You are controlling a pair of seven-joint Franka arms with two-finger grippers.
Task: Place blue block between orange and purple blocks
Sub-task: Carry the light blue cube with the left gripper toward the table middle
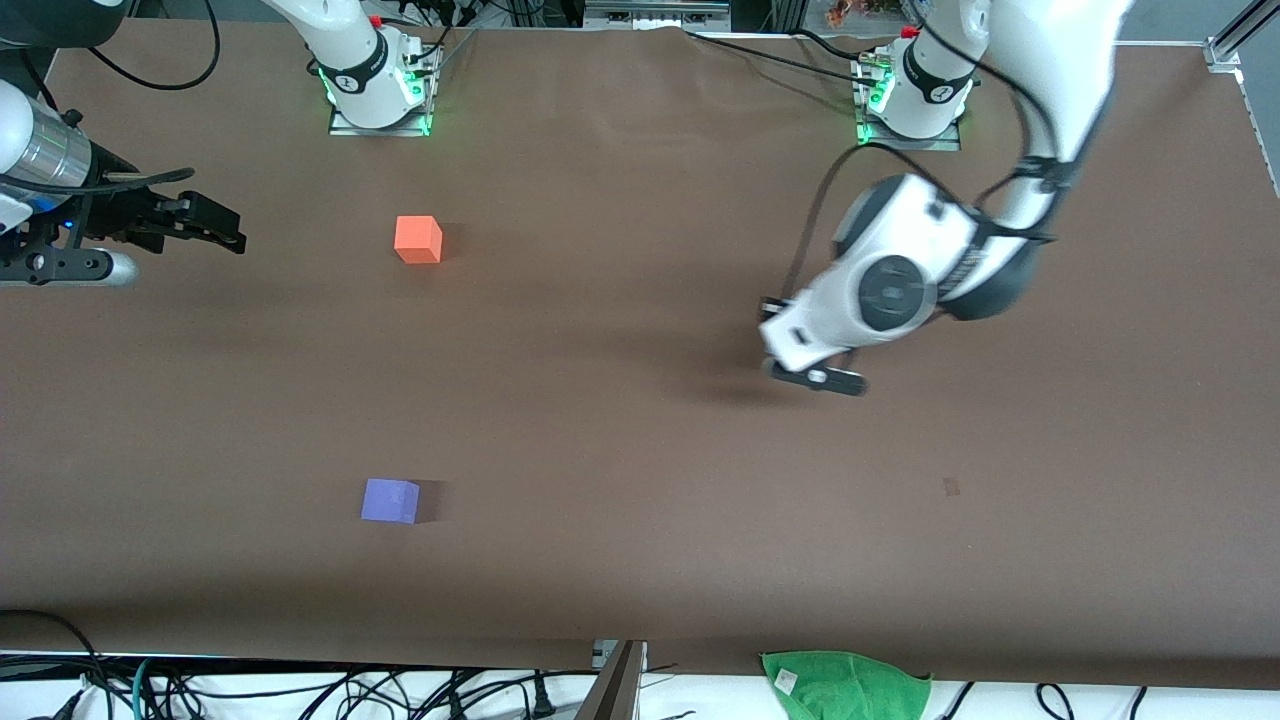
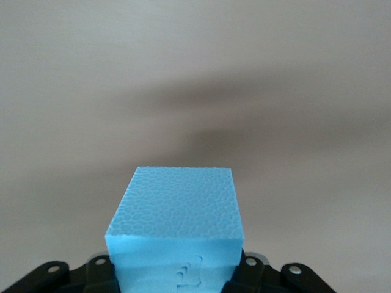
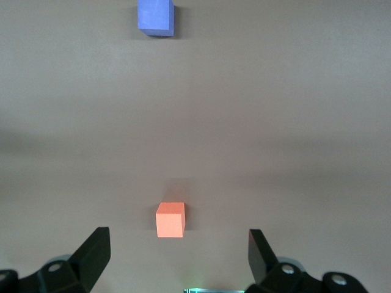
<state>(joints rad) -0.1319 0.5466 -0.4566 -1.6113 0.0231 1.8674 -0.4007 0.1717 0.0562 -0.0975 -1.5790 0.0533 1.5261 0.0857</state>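
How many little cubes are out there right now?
3. The orange block lies near the right arm's base, the purple block nearer the front camera, and the blue block sits in the left gripper.

A brown table [image 1: 640,560] is seen. A green cloth [image 1: 848,682] is draped over its edge nearest the front camera, and black cables [image 1: 300,690] are tangled below that edge.

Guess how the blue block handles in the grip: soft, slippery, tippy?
Blue block, between the left end effector fingers, shows a pebbled foam texture: probably light and grippy. A dent on its face suggests it compresses. Flat cube faces should sit stable, not roll.
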